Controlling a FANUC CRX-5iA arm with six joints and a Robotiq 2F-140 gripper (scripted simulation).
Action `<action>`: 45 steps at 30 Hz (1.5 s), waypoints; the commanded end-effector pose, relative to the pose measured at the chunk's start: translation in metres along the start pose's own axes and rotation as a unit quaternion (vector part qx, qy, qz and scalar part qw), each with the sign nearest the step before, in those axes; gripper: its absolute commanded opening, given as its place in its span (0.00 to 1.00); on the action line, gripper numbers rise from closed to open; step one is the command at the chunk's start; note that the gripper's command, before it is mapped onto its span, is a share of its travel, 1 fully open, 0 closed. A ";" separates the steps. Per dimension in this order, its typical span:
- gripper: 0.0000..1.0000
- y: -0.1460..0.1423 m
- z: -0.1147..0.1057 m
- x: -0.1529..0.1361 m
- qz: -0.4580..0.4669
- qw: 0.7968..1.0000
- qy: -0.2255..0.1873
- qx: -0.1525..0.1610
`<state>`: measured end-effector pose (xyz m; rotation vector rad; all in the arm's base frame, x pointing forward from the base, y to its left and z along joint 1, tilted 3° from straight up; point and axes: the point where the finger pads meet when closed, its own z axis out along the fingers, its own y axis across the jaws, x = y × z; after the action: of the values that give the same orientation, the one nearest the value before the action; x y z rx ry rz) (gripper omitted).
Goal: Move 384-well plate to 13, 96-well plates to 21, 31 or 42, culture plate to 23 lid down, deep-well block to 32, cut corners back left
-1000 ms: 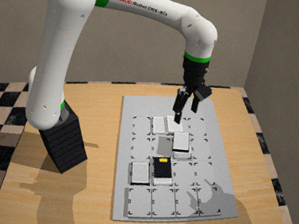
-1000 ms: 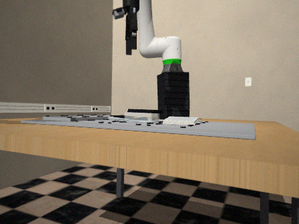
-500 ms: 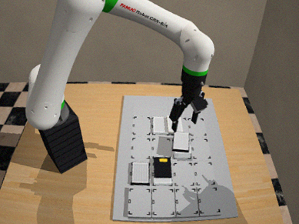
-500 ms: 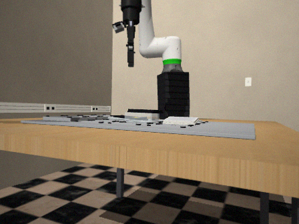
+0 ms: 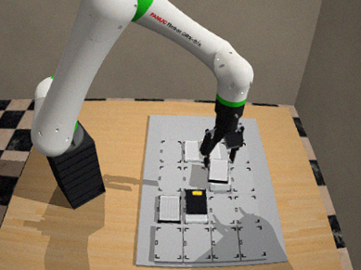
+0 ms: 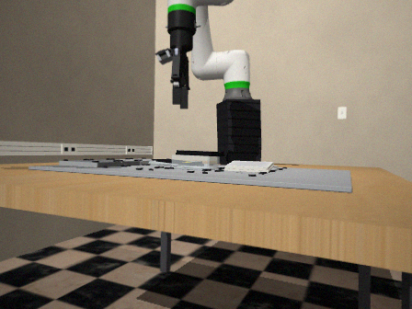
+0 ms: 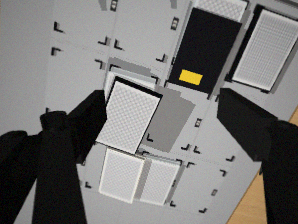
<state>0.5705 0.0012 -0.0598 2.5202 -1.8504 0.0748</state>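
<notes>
Above white-topped plates (image 5: 219, 170) (image 7: 131, 116), arm (image 5: 180, 25) (image 6: 202, 51) bent over deck (image 5: 159, 130) (image 6: 317, 178) (image 7: 30, 95), fingers (image 5: 233, 156) (image 6: 184, 98) pointing down, parted, empty.

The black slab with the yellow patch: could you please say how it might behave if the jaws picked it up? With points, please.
The black slab (image 5: 196, 203) (image 7: 206, 47) is probably stiff, given its straight edges. Its flat, broad face makes rolling unlikely. It may slide apart from the white piece (image 5: 196, 218) (image 7: 220, 7) sticking out under it.

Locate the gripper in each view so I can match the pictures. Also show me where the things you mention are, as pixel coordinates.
The gripper (image 5: 220, 161) (image 6: 180, 106) (image 7: 161, 103):
Top: right of centre, over the grey deck board (image 5: 182, 129) (image 6: 317, 180) (image 7: 27, 75).
Exterior: upper part, left of centre, above the board.
Wrist: fingers reach in from left and right.
Shared landmark: the grey deck board.
</notes>
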 end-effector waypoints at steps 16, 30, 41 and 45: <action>0.70 0.014 0.069 -0.003 0.149 0.989 0.002 0.004; 0.70 0.016 0.077 -0.004 0.149 0.989 0.002 0.004; 1.00 0.039 0.077 0.005 0.149 0.989 0.002 0.004; 1.00 0.054 0.078 0.010 0.149 0.989 0.002 0.004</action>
<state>0.5319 -0.0212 -0.1387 2.2229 -2.2116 0.0870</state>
